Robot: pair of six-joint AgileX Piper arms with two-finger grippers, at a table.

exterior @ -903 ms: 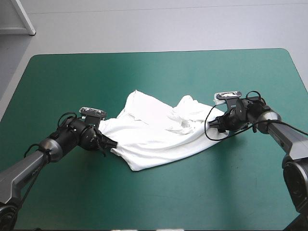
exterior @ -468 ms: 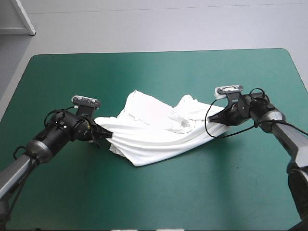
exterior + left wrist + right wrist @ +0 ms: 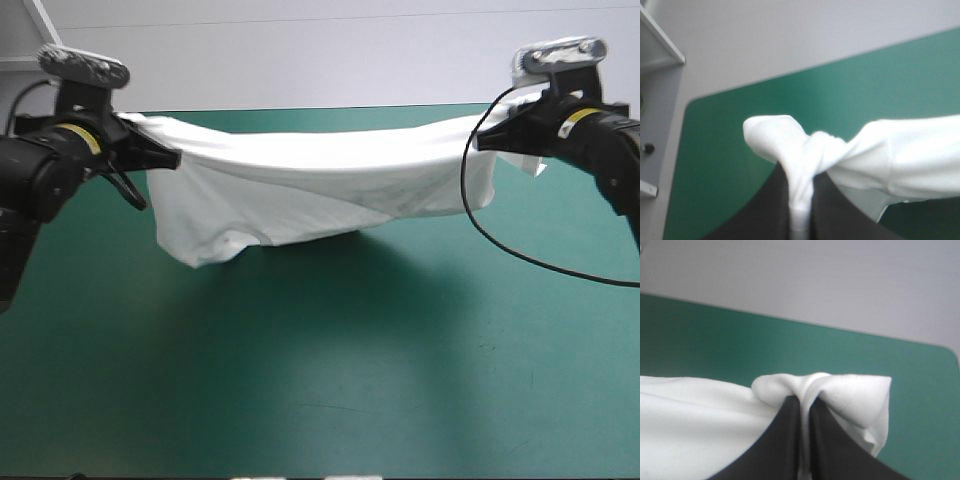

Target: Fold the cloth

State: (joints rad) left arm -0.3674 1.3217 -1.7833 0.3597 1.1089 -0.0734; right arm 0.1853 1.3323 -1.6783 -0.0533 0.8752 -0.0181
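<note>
White short-sleeved T-shirt (image 3: 300, 185) stretched over teal-green table cover (image 3: 380, 360).
The left gripper (image 3: 168, 157) and right gripper (image 3: 484, 141) each pinch an end.

Left arm (image 3: 35, 175) and right arm (image 3: 605, 145) are black, each with a yellow band (image 3: 66, 136) behind its fin-shaped fingers (image 3: 765, 212)

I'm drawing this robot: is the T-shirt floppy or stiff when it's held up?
Probably floppy: the T-shirt sags in the middle between the left gripper and the right gripper. Likely light too, since two small pinched bunches seem to carry it.
</note>
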